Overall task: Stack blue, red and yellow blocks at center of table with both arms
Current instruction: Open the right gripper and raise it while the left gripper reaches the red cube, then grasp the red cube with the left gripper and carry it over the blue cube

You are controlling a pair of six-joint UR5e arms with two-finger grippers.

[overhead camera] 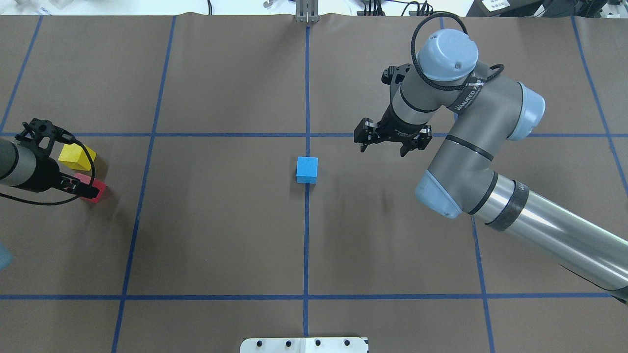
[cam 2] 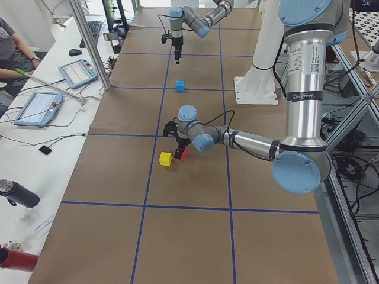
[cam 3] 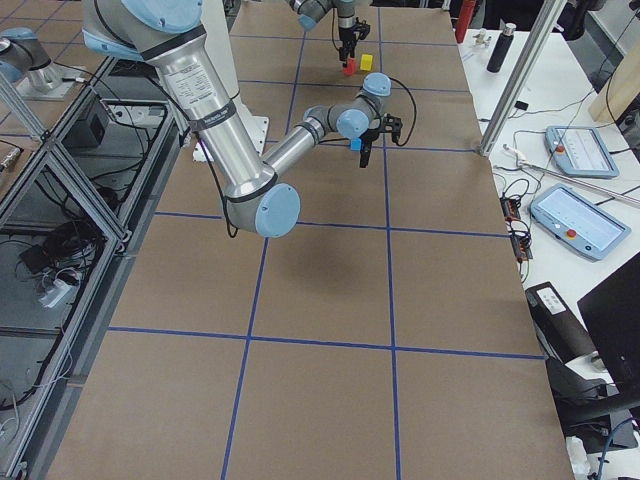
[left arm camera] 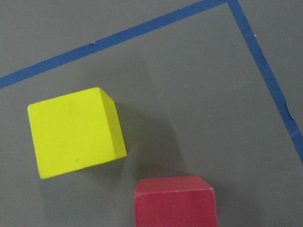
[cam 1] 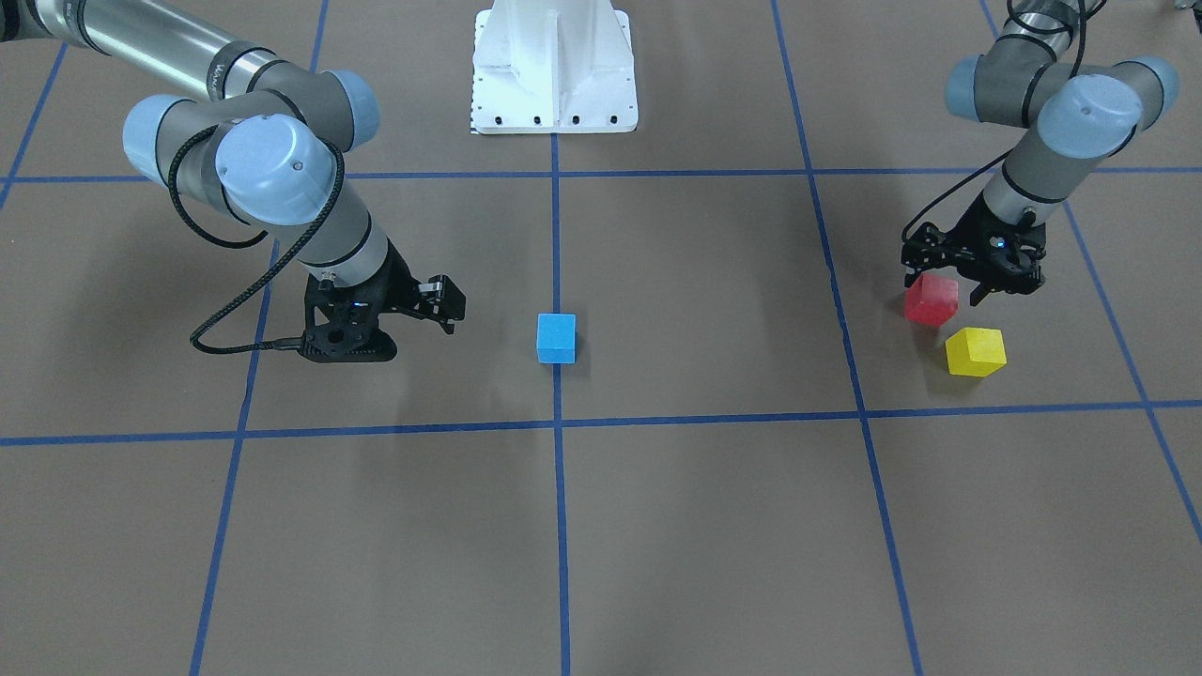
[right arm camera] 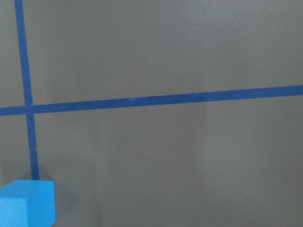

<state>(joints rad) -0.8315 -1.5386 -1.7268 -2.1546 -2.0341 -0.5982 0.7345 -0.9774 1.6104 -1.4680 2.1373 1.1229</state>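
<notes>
We judge the step in hand to be picking up red (cam 1: 932, 299): the left gripper (cam 1: 944, 287) straddles it, jaws to either side, though they do not have it clamped yet. Yellow (cam 1: 976, 351) sits just beside, not touching, so we should close squarely on red's faces and lift straight up to avoid nudging it. Blue (cam 1: 556, 338) sits on the centre line (cam 1: 556, 235); the right gripper (overhead camera: 385, 147) hangs near it, jaws wide apart, holding nothing

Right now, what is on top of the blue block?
Nothing: the blue block has a bare top. The red block and yellow block are far off. The tape under it is covered.
</notes>
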